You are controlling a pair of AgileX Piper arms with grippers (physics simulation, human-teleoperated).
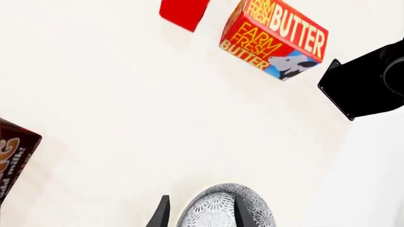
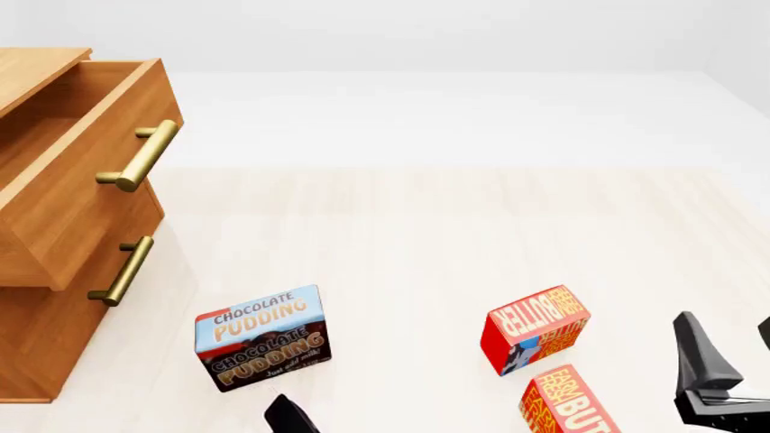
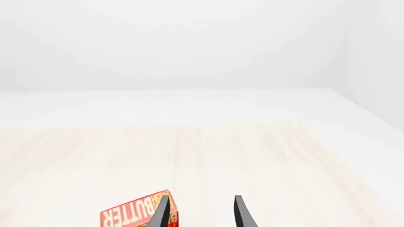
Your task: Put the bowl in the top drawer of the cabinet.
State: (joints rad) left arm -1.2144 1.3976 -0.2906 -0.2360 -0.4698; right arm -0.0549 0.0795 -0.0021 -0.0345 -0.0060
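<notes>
Nearest the left wrist cam, the bowl (image 1: 221,208) sat at the bottom edge of the frame with the left gripper (image 1: 200,213) astride its rim: one finger outside, the other across the patterned part. Jaws looked wide apart and still open around the rim, prob. so the bowl could be carried by its edge. The front view didn't show the bowl at all; only a dark fingertip showed at the bottom edge, left of centre.

Upper left of the front view, the cabinet (image 2: 36,352) had its top drawer (image 2: 85,171) pulled out, brass handle (image 2: 142,155) toward the table, open and ready to take the bowl. The lower drawer was shut.

Clutter lay btwn: a pudding box (image 2: 260,337) lower left, two butter boxes (image 2: 535,328) lower right. My guess is the carry would need to go up and over the pudding box.

Right gripper (image 3: 200,213) at bottom centre of its own cam, jaws wide apart w/ nothing in them, parked at the lower right of the front view, prob. out of the way.
</notes>
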